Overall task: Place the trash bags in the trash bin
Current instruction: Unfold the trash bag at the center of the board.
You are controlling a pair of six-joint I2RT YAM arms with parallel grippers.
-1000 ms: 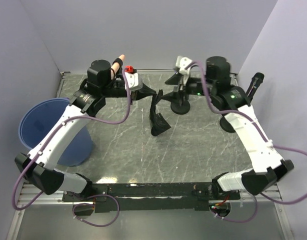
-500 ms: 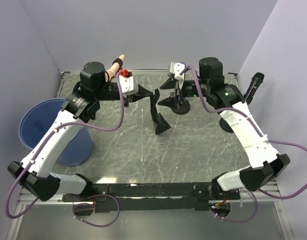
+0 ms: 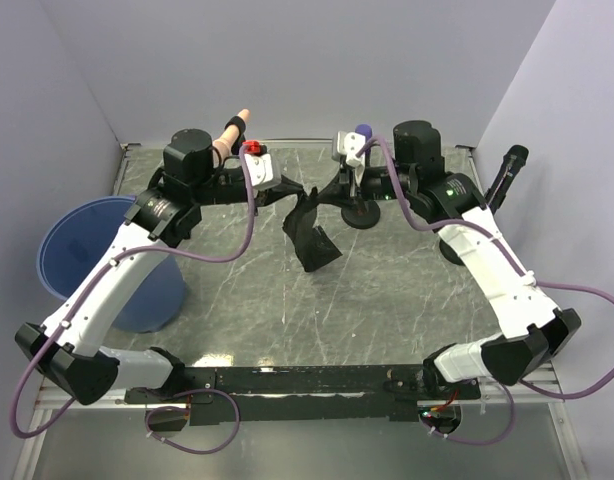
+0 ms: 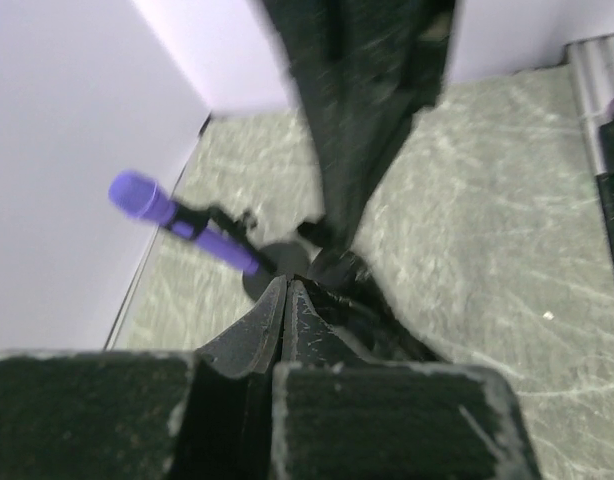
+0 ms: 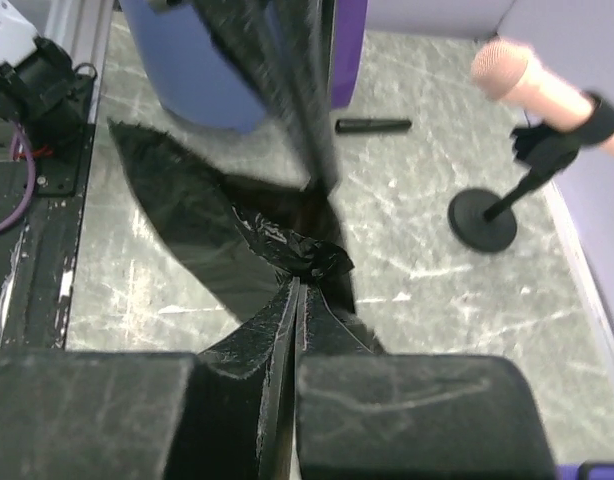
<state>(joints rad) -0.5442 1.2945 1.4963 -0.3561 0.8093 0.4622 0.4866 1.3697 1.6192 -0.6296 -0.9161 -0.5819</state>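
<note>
A black trash bag (image 3: 312,240) hangs over the middle back of the table, held up between both grippers. My left gripper (image 3: 303,192) is shut on its upper edge; in the left wrist view the film (image 4: 367,110) bunches at the shut tips (image 4: 287,285). My right gripper (image 3: 331,188) is shut on a crumpled fold of the bag (image 5: 297,250), its tips (image 5: 299,285) pressed together. The blue trash bin (image 3: 87,250) stands at the table's left edge, partly behind the left arm, and also shows as the trash bin (image 5: 187,70) in the right wrist view.
A pink microphone (image 3: 235,128) and a purple microphone (image 3: 363,130) stand on black round bases (image 3: 362,215) at the back. A small black stick (image 5: 372,125) lies on the marbled table (image 3: 387,290). Walls close in the left, back and right.
My right gripper has moved left to the bag and closed on it. The bag, which hung straight from the left gripper, now spreads between both grippers.
</note>
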